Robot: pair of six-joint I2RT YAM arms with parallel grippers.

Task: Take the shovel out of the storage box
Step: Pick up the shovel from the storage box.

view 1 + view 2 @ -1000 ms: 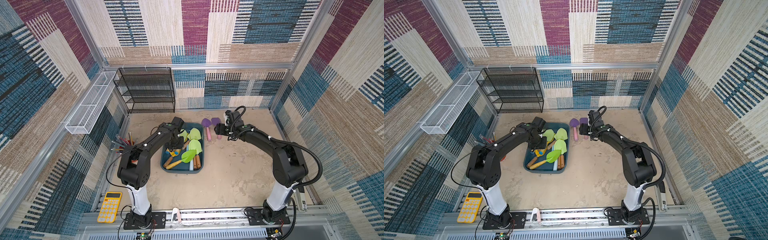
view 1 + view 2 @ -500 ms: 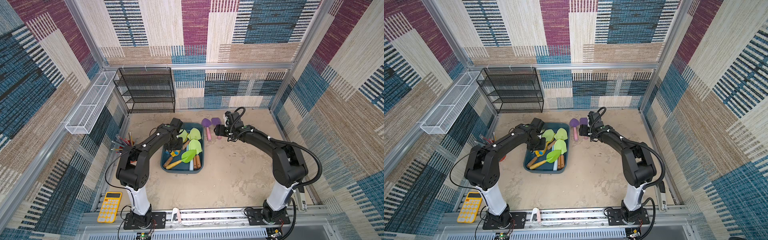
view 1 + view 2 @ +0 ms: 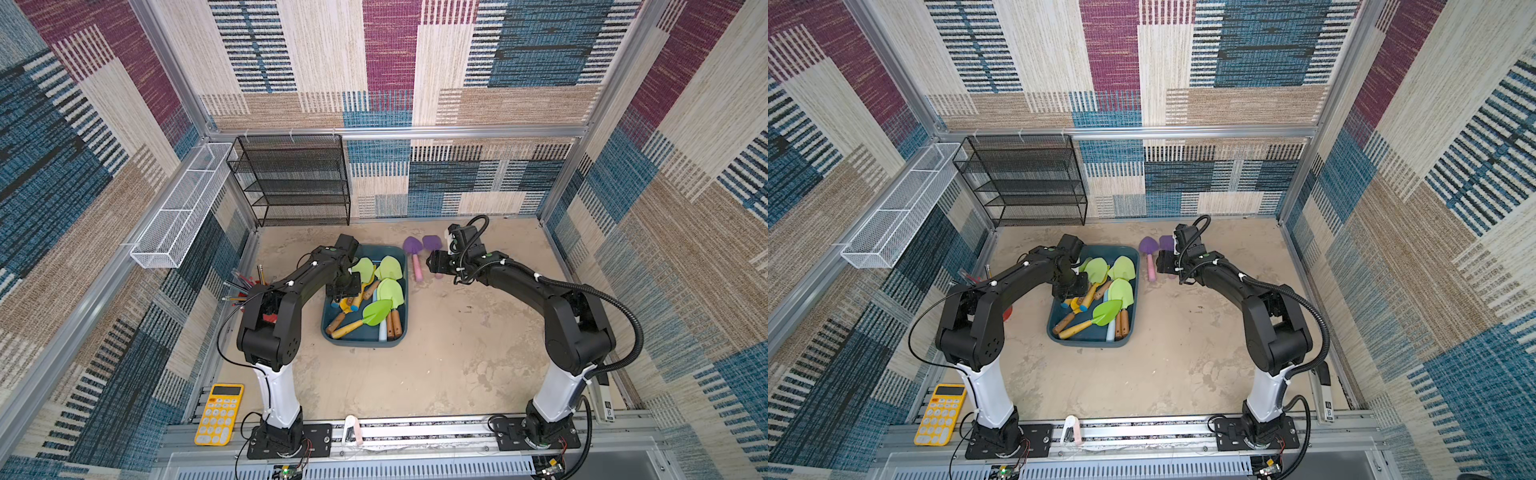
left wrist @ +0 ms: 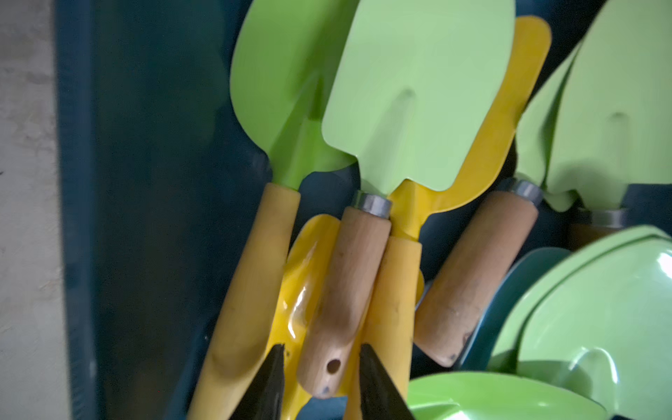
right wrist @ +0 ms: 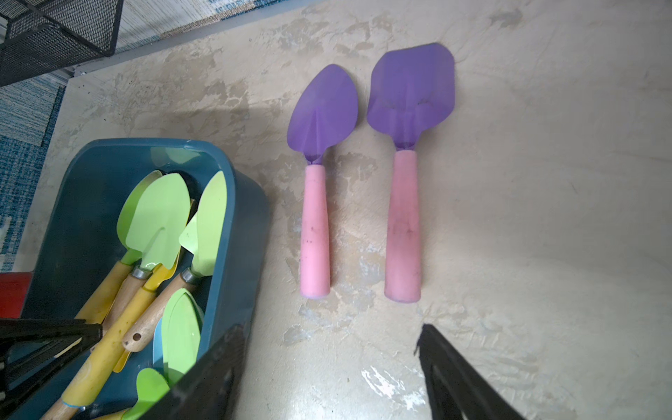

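- Beige surface (image 3: 457,353) holds two purple shovels (image 5: 322,109), just ahead of our wide, empty right hand (image 5: 327,349).
- Our left hand (image 4: 322,349) is narrow around one shovel (image 4: 349,272) handle, inside the storage box (image 3: 363,341); we cannot tell if it holds. Lifting is left.

Purple shovel (image 3: 432,241) handle ahead of right hand (image 3: 434,263)

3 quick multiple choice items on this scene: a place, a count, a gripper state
1. The purple shovels lie: a) on the black rack b) on the table beside the storage box c) in the white basket
2. Purple shovels in view: a) one b) two c) four
3. The right gripper is: a) open, empty b) shut on a shovel c) shut on the box
1 b, both rest on bare table outside the box; 2 b, two lie side by side; 3 a, jaws apart, nothing between.
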